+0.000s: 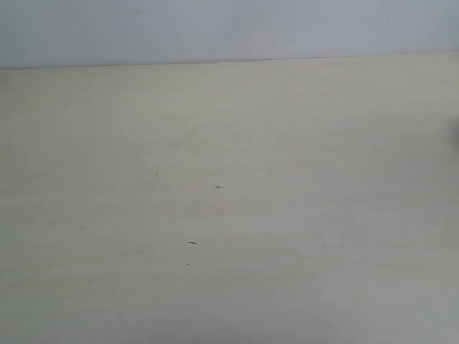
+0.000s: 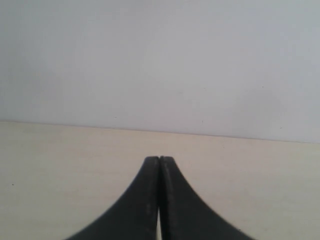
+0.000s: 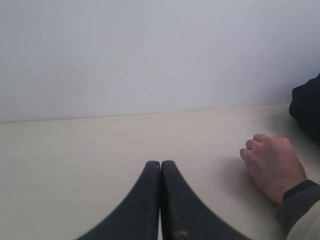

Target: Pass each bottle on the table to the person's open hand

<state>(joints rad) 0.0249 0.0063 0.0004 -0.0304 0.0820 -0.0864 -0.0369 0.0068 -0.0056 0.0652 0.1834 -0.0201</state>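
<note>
1. In the exterior view, a pale cream worktop [image 1: 287,215] fills the frame from the bottom edge up to a grey-white wall [image 1: 215,29] along the top. A few dark specks [image 1: 218,187] sit near the centre. No bottles show on it, and neither arm enters this view.
2. The left wrist view shows the left gripper [image 2: 159,160] with its two black fingers pressed together and nothing between them. It hangs low over bare worktop, pointing toward the wall.
3. The right wrist view shows the right gripper [image 3: 161,164] in the same pose: fingers together, empty, low and level over the worktop.
4. The person's hand [image 3: 272,167] rests on the worktop near the right gripper, off to one side of its tips and not touching them. It is curled into a loose fist rather than open, with a dark sleeve cuff [image 3: 300,192] at the wrist.
5. With no bottle in sight, I cannot tell whether all have been handed over or none has been set out.
6. If a bottle does appear, the nearer gripper probably needs to spread its fingers first and close gently on the body below the cap, since thin plastic dents.
7. It seems wise to carry the bottle upright and let go only once the palm opens and takes its weight.
</note>
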